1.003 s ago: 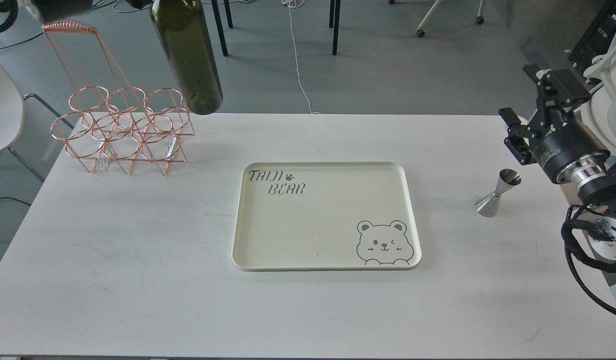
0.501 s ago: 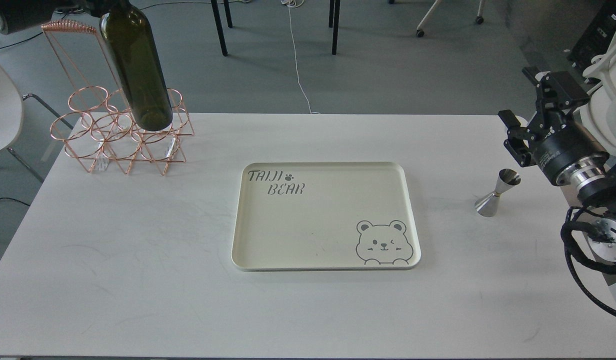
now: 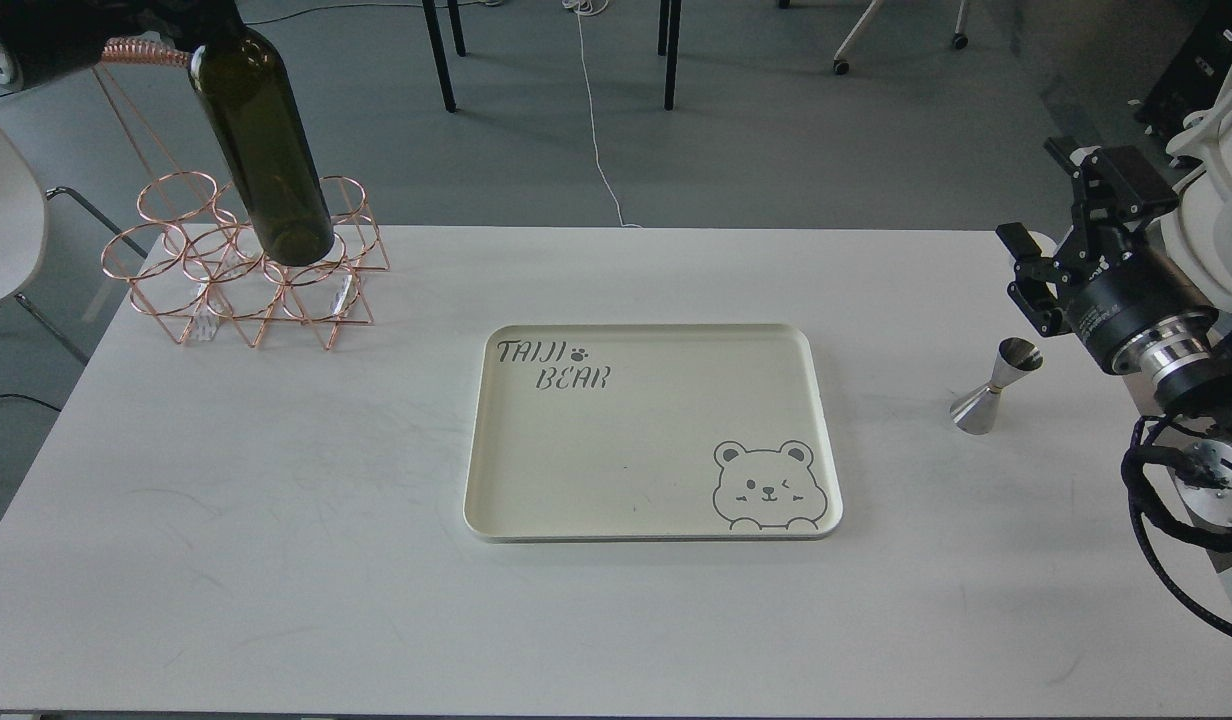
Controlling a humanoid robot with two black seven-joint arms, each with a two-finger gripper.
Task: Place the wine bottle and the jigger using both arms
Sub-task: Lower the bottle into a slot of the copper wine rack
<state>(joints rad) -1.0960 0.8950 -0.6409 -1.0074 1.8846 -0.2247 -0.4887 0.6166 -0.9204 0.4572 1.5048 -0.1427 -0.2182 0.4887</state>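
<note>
The dark green wine bottle (image 3: 261,150) hangs tilted in the air at the top left. Its base is just above the rings of a copper wire rack (image 3: 166,300). Its neck is hidden in the black end of my left arm (image 3: 191,15) at the view's top edge, where the left gripper grips it. The steel jigger (image 3: 988,390) stands upright on the white table, right of the tray. My right gripper (image 3: 1048,235) hovers open and empty above and slightly right of the jigger, apart from it.
A cream tray (image 3: 826,430) with a bear drawing lies flat at the table's middle. The copper rack has a tall handle (image 3: 136,50) behind the bottle. A white chair (image 3: 6,230) stands off the table's left edge.
The bottle has moved left and down, from right of the rack to just over its rings. The right gripper has barely moved.
</note>
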